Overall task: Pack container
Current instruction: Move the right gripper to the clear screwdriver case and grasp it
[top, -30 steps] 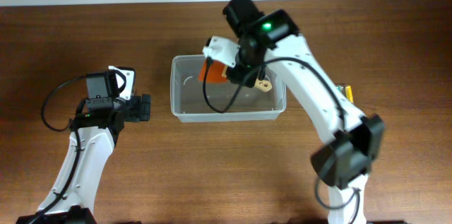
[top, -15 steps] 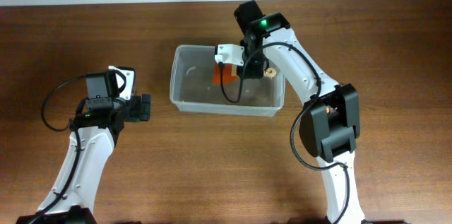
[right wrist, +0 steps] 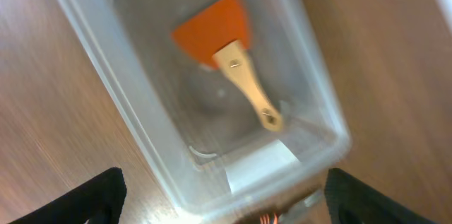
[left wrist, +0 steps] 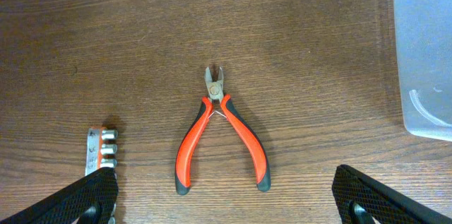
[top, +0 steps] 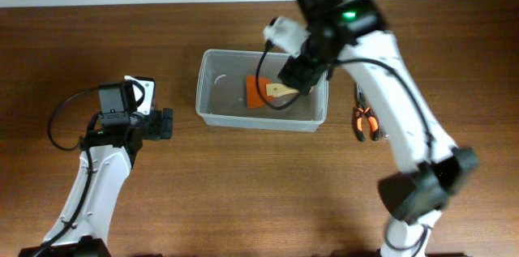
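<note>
Left gripper point(left wrist: 226, 201) hovers with its fingers spread wide and empty over orange-handled cutters point(left wrist: 222, 136), with open table point(left wrist: 318, 26) on every side of them. A small rail of sockets point(left wrist: 101, 150) lies beside them. Further right, well apart, sits the container point(top: 200, 87). It has clear walls and rounded corners, and an orange scraper point(top: 261, 92) with a wooden handle lies flat on its floor. Right gripper point(right wrist: 226, 203) hangs above it, fingers parted, holding nothing. Orange pliers point(top: 362, 122) lie near its right wall.

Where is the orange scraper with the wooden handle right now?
In the overhead view the orange scraper lies inside the clear container, blade near the middle, wooden handle pointing toward the right arm's side.
</note>
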{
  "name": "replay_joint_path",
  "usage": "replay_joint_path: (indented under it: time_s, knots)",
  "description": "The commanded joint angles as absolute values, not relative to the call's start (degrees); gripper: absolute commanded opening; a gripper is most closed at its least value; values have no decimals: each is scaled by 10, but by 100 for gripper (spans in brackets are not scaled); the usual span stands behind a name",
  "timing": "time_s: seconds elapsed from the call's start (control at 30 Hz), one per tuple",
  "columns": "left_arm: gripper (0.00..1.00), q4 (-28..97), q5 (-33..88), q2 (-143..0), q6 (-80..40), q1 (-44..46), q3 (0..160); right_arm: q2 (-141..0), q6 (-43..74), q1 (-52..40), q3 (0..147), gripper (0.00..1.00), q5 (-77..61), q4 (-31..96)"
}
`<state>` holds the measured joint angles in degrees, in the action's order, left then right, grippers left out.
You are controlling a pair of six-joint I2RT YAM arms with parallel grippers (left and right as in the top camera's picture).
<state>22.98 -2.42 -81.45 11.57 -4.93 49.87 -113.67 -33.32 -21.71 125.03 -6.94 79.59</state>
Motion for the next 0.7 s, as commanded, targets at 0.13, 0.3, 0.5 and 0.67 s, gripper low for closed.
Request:
replay_joint_path:
  time_s: [0.13,0.3,0.5,0.67]
  knots:
    - [99,228,-28,-818,125,-50,507,-1105,5,22,1238,99,-53,792]
    - [99,228,-28,-818,125,-50,507,-1153,25,131,1167,95,-56,790]
    - [99,228,-28,-818,125,-50,507,-1214,-26,151,1085,93,-55,733]
    - [99,228,-28,-818,125,-50,507,-1234,-101,138,1041,98,-37,685]
